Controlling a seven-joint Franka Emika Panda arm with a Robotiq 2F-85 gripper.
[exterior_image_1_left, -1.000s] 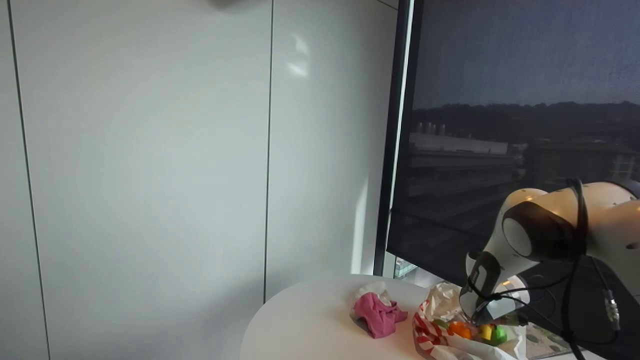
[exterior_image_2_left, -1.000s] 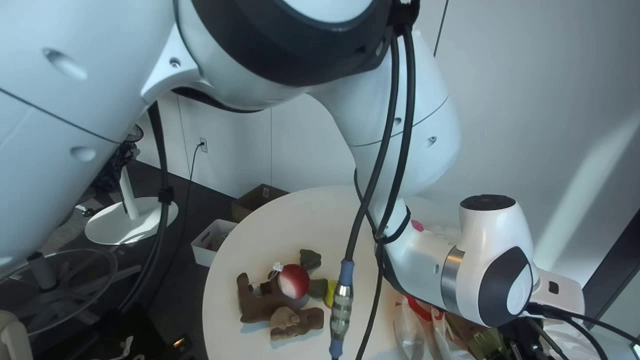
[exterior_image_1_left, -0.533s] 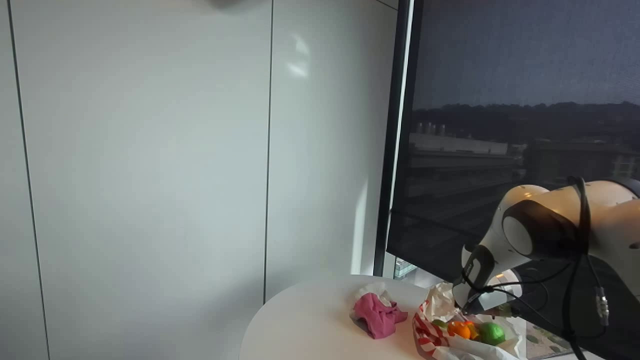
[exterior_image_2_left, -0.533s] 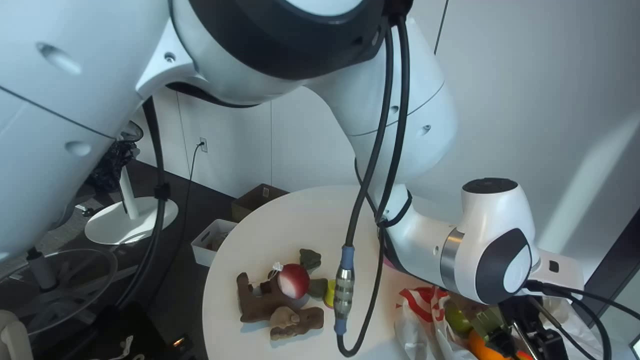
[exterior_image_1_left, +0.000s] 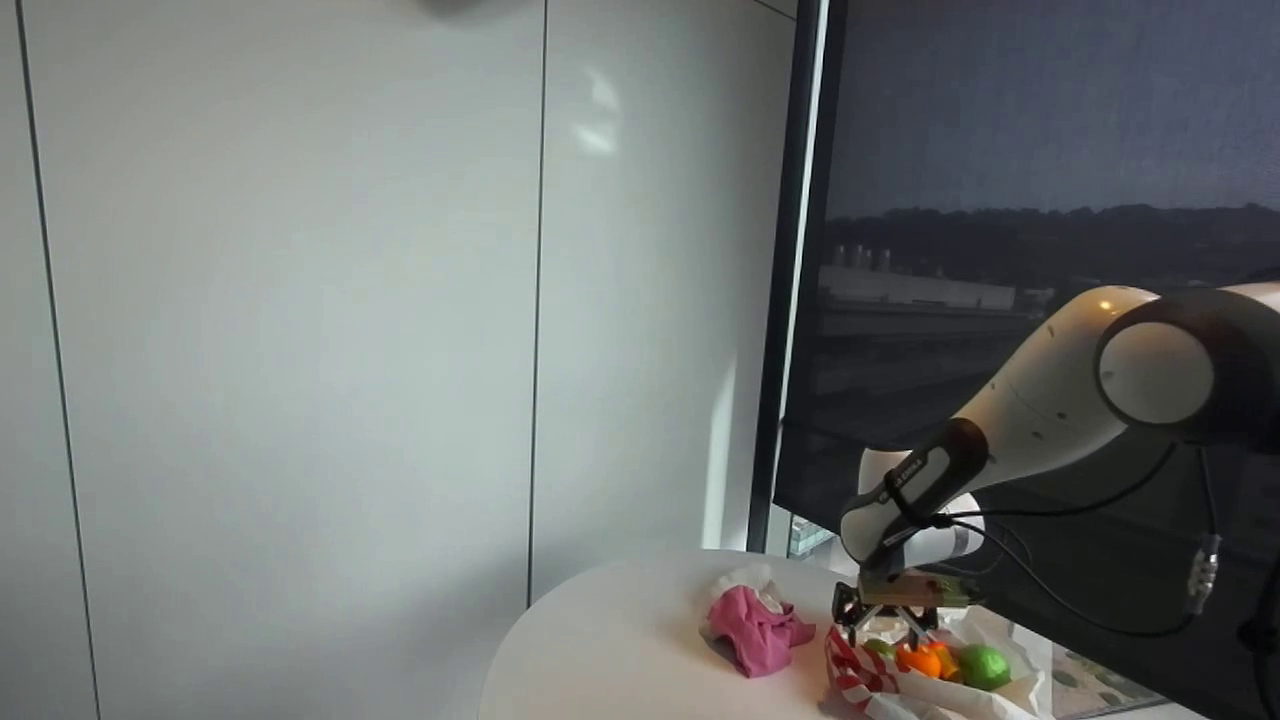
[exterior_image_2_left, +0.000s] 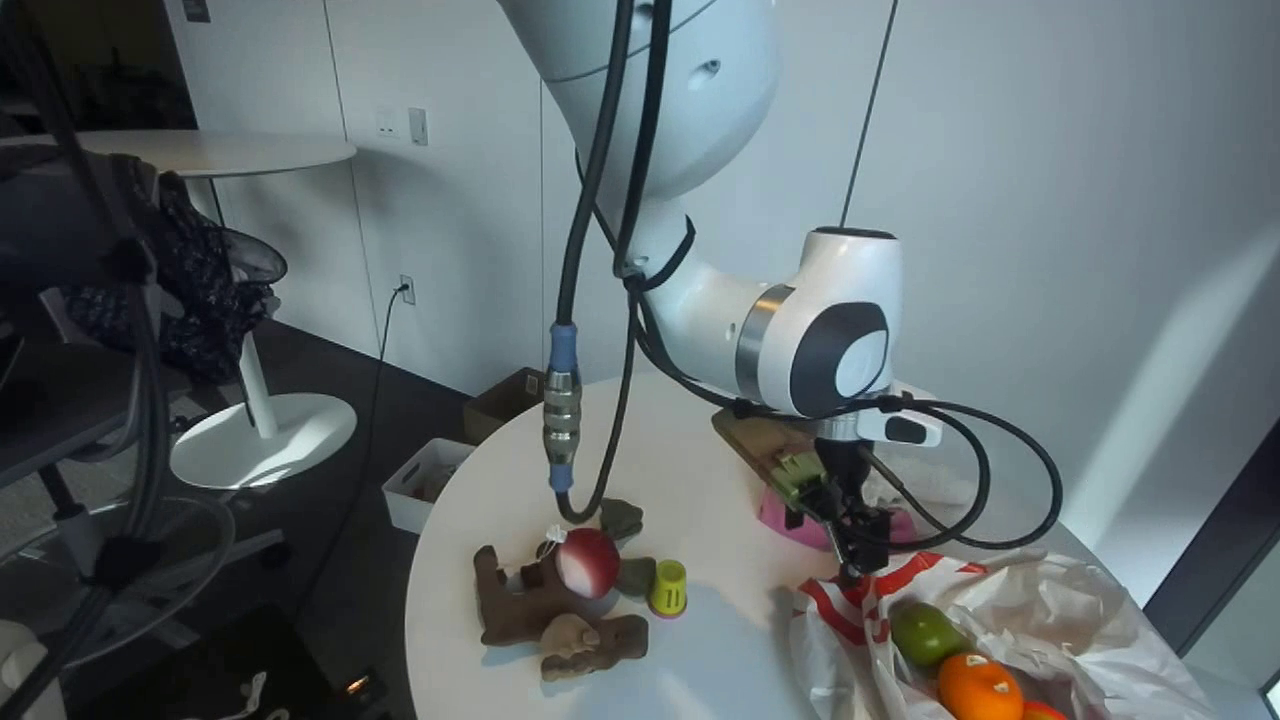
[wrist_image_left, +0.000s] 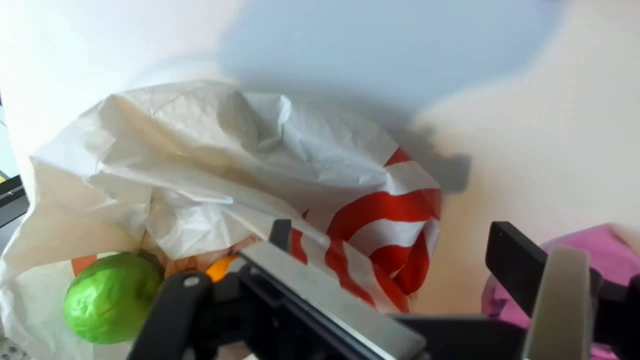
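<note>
My gripper (wrist_image_left: 395, 241) stands wide open with nothing between its fingers. In an exterior view the gripper (exterior_image_1_left: 884, 638) hangs over the striped end of a crumpled white-and-red bag (exterior_image_1_left: 850, 672). Inside the bag lie a bright green fruit (exterior_image_1_left: 984, 667) and an orange fruit (exterior_image_1_left: 918, 659); a darker green fruit (exterior_image_2_left: 924, 634) shows there too. The wrist view has the bag (wrist_image_left: 385, 206) below the jaws, its green fruit (wrist_image_left: 111, 299) at lower left. A pink cloth (wrist_image_left: 602, 255) lies beyond one finger, apart from the bag. Whether a finger touches the bag I cannot tell.
On the round white table (exterior_image_2_left: 690, 470) lie a brown plush toy (exterior_image_2_left: 530, 610), a red-and-white ball (exterior_image_2_left: 588, 563) and a yellow-green cup (exterior_image_2_left: 668, 588). White crumpled material (exterior_image_1_left: 755, 578) sits behind the pink cloth. Loose cables (exterior_image_2_left: 560, 430) hang from the arm. A window with a dark blind (exterior_image_1_left: 1000, 330) stands behind.
The gripper has risen from the bag and shifted toward the pink cloth, its jaws now plainly visible. The bright green fruit, partly covered a second ago, shows in full in an exterior view.
</note>
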